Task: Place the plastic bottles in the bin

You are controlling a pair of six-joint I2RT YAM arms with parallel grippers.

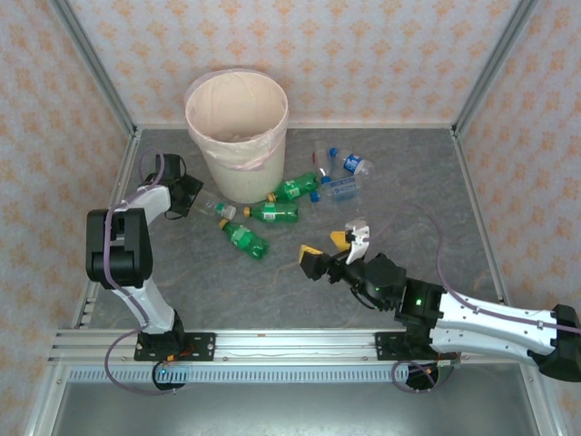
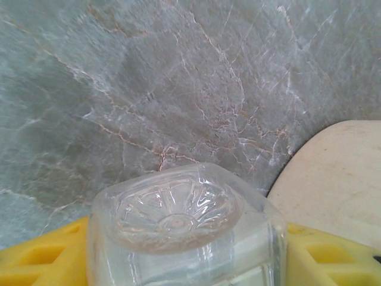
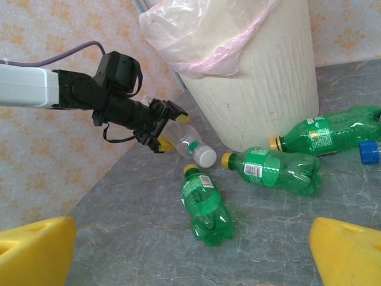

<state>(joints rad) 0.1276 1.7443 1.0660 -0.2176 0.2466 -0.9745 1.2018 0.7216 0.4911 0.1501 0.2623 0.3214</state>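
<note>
Straddling clear bottle (image 3: 191, 146), left gripper (image 3: 172, 130) jaws part-open, firm grip unclear; bottle axis points lower right, bin (image 3: 268, 89) just right. Right gripper (image 1: 332, 245) wide open, empty.

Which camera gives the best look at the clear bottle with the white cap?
The right wrist view: the clear bottle shows side-on, white cap and body, its base end between the left gripper's fingers. The left wrist view looks at its ribbed base, close up. The top view has it small, beside the bin.
</note>
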